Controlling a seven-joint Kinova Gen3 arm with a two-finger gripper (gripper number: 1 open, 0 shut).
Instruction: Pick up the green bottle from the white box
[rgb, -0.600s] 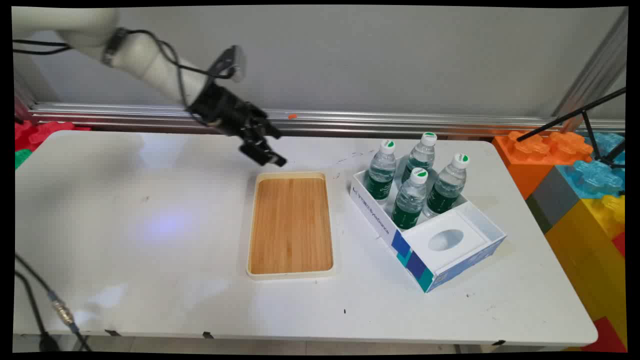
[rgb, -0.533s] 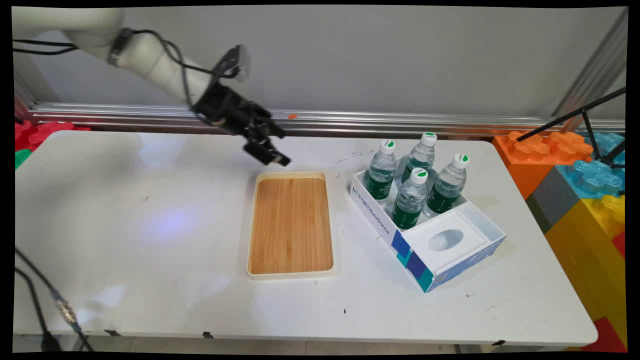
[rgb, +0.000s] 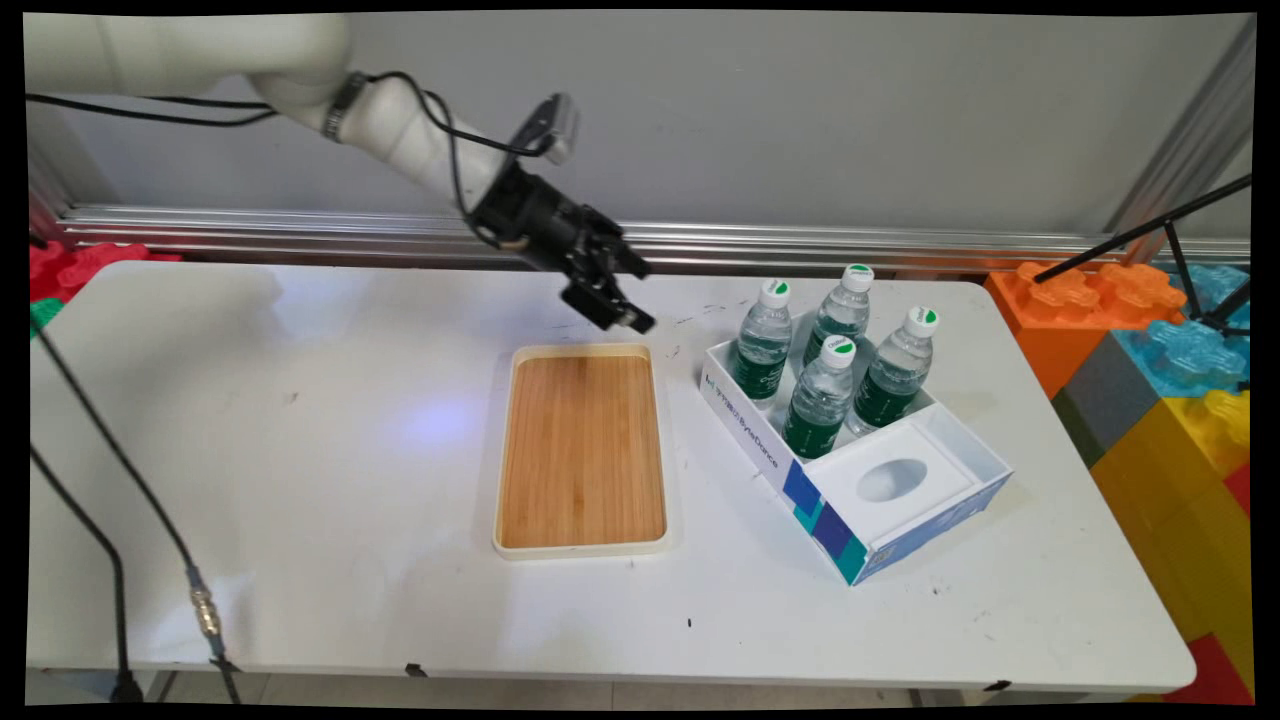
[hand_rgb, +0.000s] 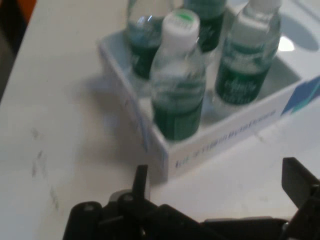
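My black gripper (rgb: 628, 315) hangs open and empty above the table, just past the far right corner of the bamboo tray (rgb: 580, 351). To its right stands a white box (rgb: 757, 438) holding several clear water bottles with green labels and white caps; the nearest one (rgb: 762, 346) is a short way from my fingertips. In the hand view my gripper (hand_rgb: 217, 182) points at the box's corner (hand_rgb: 160, 150), with the closest bottle (hand_rgb: 179, 85) straight ahead and three others behind it. Nothing lies between my fingers (hand_rgb: 141, 181).
The box's near end has a white insert with an oval hollow (rgb: 890, 480). Big orange, blue and yellow toy blocks (rgb: 1150, 340) stand off the table's right edge. Black cables (rgb: 110, 470) hang at the left. A metal rail (rgb: 800, 245) runs along the far edge.
The arm has swung right: my gripper went from above the tray's far left corner to past its far right corner, closer to the bottles. Nothing on the table moved.
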